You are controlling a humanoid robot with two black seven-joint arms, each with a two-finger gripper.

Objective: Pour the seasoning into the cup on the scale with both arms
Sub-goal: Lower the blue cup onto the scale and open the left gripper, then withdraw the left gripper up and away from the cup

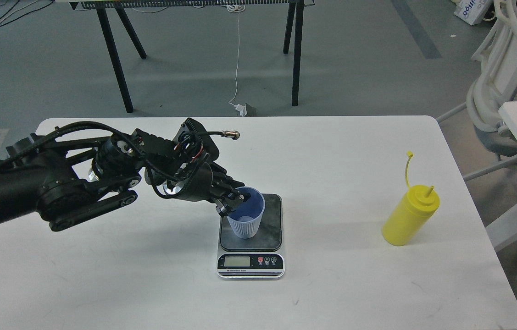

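Where grey floor (354, 68) spreads, white table (148, 275) (rounded corners)

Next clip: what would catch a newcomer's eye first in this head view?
The black left arm reaching in from the left dominates; its left gripper is at the rim of the light-blue cup, jaws on either side of the rim, and the cup stands on the kitchen scale mid-table. Next comes the bright yellow squeeze bottle, standing alone well to the right on the white table, its cap strap sticking up. No right arm is in view.
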